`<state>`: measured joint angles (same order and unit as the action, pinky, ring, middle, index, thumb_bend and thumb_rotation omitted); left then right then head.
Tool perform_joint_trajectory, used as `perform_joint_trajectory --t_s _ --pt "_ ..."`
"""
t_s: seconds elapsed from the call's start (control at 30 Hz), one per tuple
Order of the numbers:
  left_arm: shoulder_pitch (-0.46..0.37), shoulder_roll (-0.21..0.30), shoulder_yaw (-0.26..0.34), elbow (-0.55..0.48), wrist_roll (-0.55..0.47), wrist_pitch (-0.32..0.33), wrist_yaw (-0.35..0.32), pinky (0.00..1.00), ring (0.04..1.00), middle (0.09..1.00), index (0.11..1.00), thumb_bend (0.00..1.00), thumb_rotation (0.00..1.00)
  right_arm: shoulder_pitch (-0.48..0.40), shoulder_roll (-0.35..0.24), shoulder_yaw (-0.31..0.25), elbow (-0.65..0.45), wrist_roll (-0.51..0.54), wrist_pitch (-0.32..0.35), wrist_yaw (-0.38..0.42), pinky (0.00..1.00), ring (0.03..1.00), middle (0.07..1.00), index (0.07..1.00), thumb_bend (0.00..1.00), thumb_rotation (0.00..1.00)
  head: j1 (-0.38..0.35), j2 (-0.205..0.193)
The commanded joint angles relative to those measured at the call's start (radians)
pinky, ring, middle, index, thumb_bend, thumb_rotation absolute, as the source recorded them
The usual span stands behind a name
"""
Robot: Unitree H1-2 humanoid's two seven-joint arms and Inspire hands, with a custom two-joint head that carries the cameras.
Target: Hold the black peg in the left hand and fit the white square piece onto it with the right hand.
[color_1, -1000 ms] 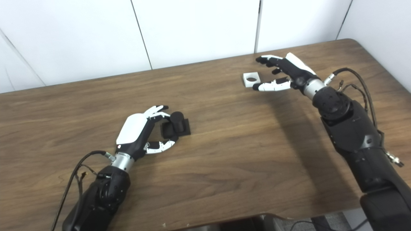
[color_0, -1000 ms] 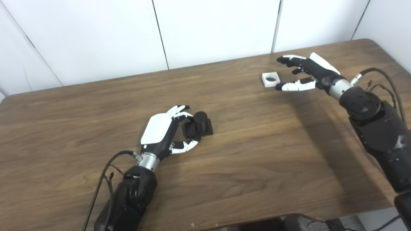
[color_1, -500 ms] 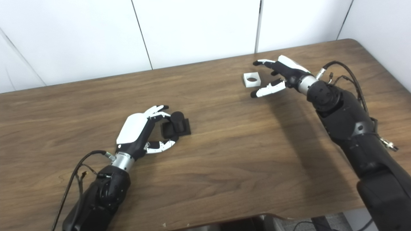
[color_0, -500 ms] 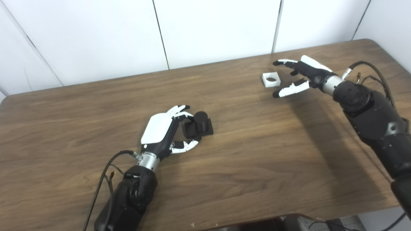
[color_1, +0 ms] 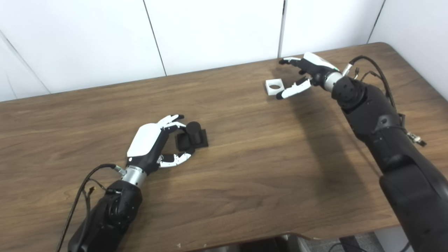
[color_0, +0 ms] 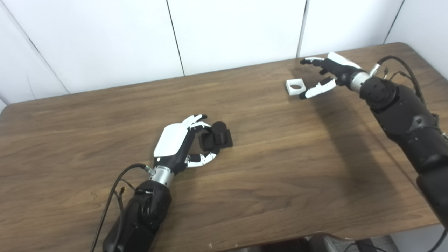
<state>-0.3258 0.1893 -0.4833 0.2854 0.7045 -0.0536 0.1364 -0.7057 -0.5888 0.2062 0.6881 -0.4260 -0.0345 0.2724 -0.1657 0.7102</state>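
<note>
The black peg, a short cylinder on a square black base, stands on the table left of centre. My left hand is open around its left side, fingers by the peg's far edge and thumb at its near edge; I cannot tell whether they touch it. The white square piece with a round hole lies flat near the table's far right. My right hand hovers open just right of it, fingers spread past its far side and thumb near its front corner, holding nothing.
White wall panels rise behind the table's far edge. The table's right edge runs close by my right forearm. Cables trail from both wrists.
My right hand has dropped lower and shifted toward the far edge, its thumb now closer to the white piece. The left hand and the peg have not moved.
</note>
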Motion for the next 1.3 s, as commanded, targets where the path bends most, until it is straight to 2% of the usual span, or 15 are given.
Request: perform_joint_trajectory --t_s 0.0,0.17,0.33,0.57,0.67,0.77,0.93,1.17,1.27 --pt "0.047 0.025 -0.022 0.090 0.018 0.031 -0.067 0.82 0.914 0.893 0.625 0.72 0.24 -0.066 -0.007 0.000 0.007 -0.005 -0.032 -0.032 0.87 0.958 0.951 0.904 0.86 0.32 0.000 0.001" --pt "0.046 0.024 -0.020 0.087 0.020 0.040 -0.071 0.83 0.920 0.895 0.628 0.72 0.25 -0.078 0.007 0.003 0.032 -0.010 -0.015 -0.038 0.85 0.954 0.950 0.903 0.84 0.32 0.004 -0.001" --pt "0.048 0.022 -0.019 0.076 0.019 0.049 -0.079 0.84 0.923 0.897 0.632 0.71 0.25 -0.097 0.021 0.016 0.075 -0.018 -0.035 -0.048 0.82 0.934 0.942 0.895 0.84 0.35 0.014 0.001" --pt "0.051 0.023 -0.018 0.067 0.026 0.058 -0.081 0.83 0.921 0.897 0.633 0.71 0.26 -0.128 0.036 0.050 0.129 -0.043 -0.036 -0.056 0.89 0.978 0.956 0.891 0.84 0.39 0.024 0.004" --pt "0.052 0.024 -0.017 0.066 0.025 0.059 -0.083 0.84 0.923 0.899 0.633 0.71 0.26 -0.138 0.042 0.062 0.154 -0.047 -0.052 -0.062 0.90 0.964 0.946 0.886 0.86 0.41 0.024 0.004" --pt "0.052 0.023 -0.016 0.068 0.023 0.054 -0.079 0.84 0.921 0.897 0.630 0.71 0.25 -0.150 0.051 0.075 0.186 -0.055 -0.069 -0.073 0.84 0.940 0.928 0.872 0.86 0.43 0.026 0.005" --pt "0.055 0.018 -0.015 0.058 0.027 0.066 -0.082 0.84 0.925 0.899 0.631 0.71 0.25 -0.162 0.061 0.106 0.216 -0.076 -0.083 -0.091 0.81 0.928 0.917 0.849 0.84 0.45 0.033 0.009" --pt "0.063 0.020 -0.014 0.049 0.026 0.064 -0.085 0.84 0.921 0.898 0.632 0.71 0.26 -0.169 0.065 0.152 0.235 -0.105 -0.092 -0.093 0.84 0.952 0.922 0.823 0.80 0.44 0.036 0.015" --pt "0.064 0.022 -0.014 0.051 0.026 0.063 -0.084 0.83 0.920 0.898 0.629 0.72 0.26 -0.164 0.064 0.152 0.228 -0.097 -0.093 -0.088 0.85 0.960 0.933 0.818 0.80 0.43 0.036 0.017"
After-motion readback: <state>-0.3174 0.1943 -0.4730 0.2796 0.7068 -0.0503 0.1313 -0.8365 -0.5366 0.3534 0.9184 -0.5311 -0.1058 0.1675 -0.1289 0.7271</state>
